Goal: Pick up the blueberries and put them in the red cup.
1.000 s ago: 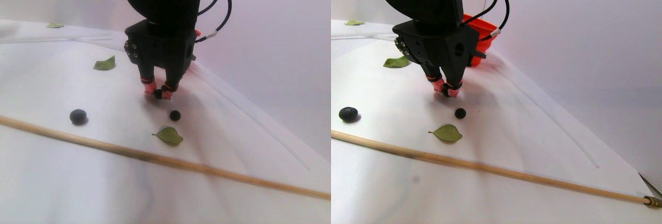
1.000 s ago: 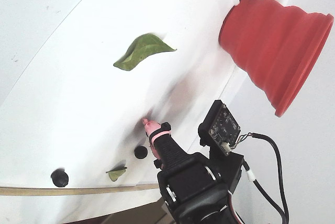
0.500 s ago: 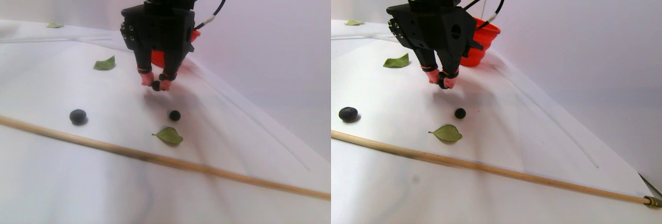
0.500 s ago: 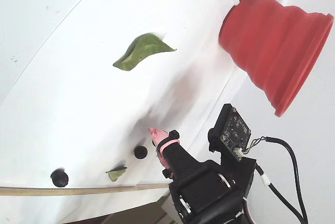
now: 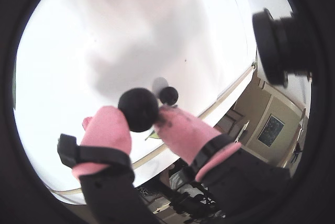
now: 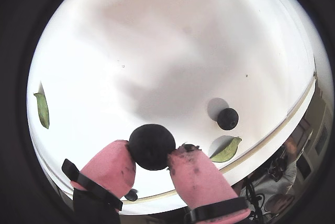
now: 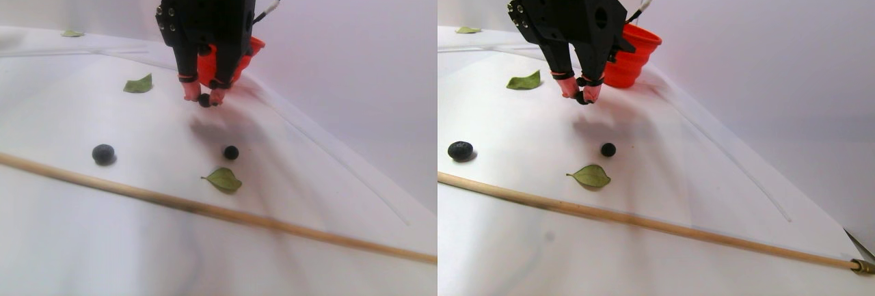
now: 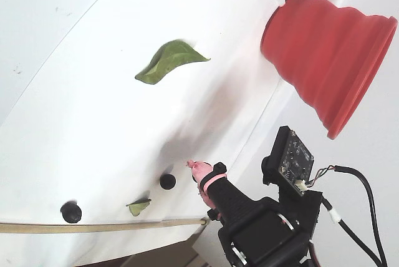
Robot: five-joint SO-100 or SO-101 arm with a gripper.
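Blueberries here are small, round and probably light and soft, so a gentle pinch across the widest part suits them; too much squeeze would likely bruise or pop one free. One berry point(image 6: 152, 146) sits clamped between the pink fingertips point(image 6: 196, 179) of the gripper point(image 7: 205, 99), raised above the white table point(image 7: 102, 241). Two more point(image 7: 103, 153) point(image 7: 231, 152) lie nearer in the stereo pair view, by a green leaf point(image 7: 223, 179). Beyond the gripper stands the red cup point(image 8: 324, 55).

No words, labels or nos. can be read in any pic. The small board by the red cup point(image 8: 327, 61) is too blurry to read.
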